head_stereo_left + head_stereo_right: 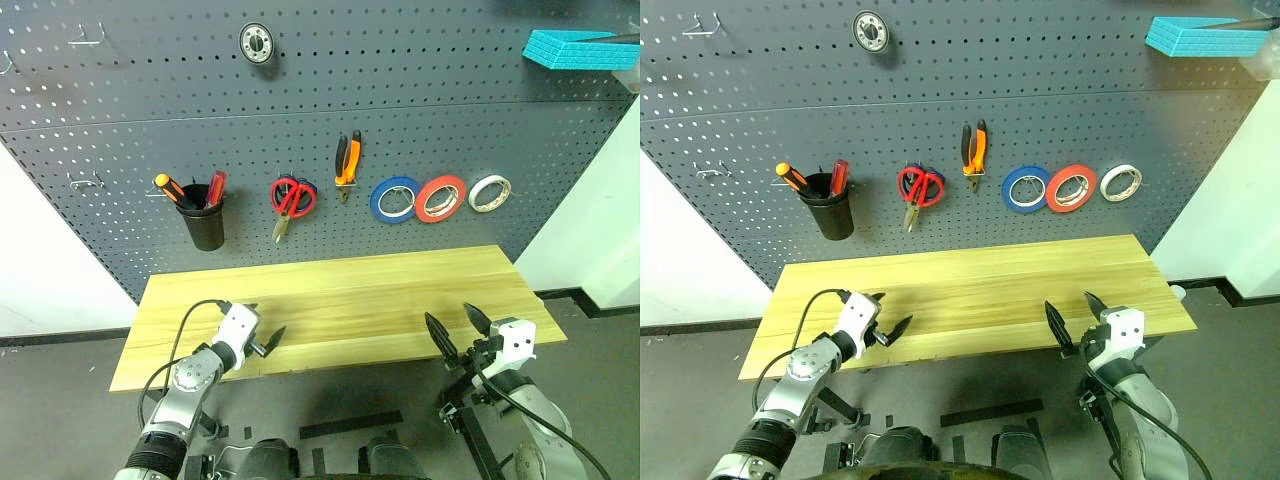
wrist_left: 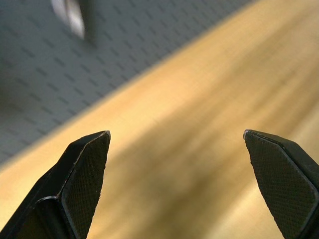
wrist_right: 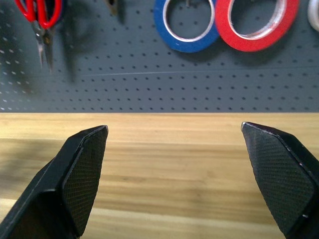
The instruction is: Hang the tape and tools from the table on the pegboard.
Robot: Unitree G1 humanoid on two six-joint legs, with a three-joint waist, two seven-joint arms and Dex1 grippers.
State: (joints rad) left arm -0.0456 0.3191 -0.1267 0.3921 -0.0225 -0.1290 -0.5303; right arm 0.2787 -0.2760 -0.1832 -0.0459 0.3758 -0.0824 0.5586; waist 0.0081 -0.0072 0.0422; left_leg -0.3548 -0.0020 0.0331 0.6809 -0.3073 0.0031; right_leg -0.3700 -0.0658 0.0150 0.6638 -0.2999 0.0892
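On the dark grey pegboard (image 1: 400,90) the red tape (image 1: 436,217) hangs between a blue roll and a white one. To its left hang the orange-and-black pliers (image 1: 347,165) and the red-handled scissors (image 1: 290,212). The red-handled screwdriver (image 1: 216,187) stands in a black cup (image 1: 204,228) on the board. Nothing lies on the light wood table (image 1: 340,290). My left gripper (image 1: 264,324) hovers open over the table's front left part, holding nothing. Just off the front edge at the right, my right gripper (image 1: 448,315) is open too, facing the board; its wrist view shows the red tape (image 3: 254,45).
A blue roll (image 1: 375,200) and a white roll (image 1: 474,196) flank the red tape. An orange-handled screwdriver (image 1: 166,186) shares the cup. A round metal part (image 1: 257,42) hangs high up, bare hooks (image 1: 85,182) sit at the left, and teal foam blocks (image 1: 575,48) lie top right.
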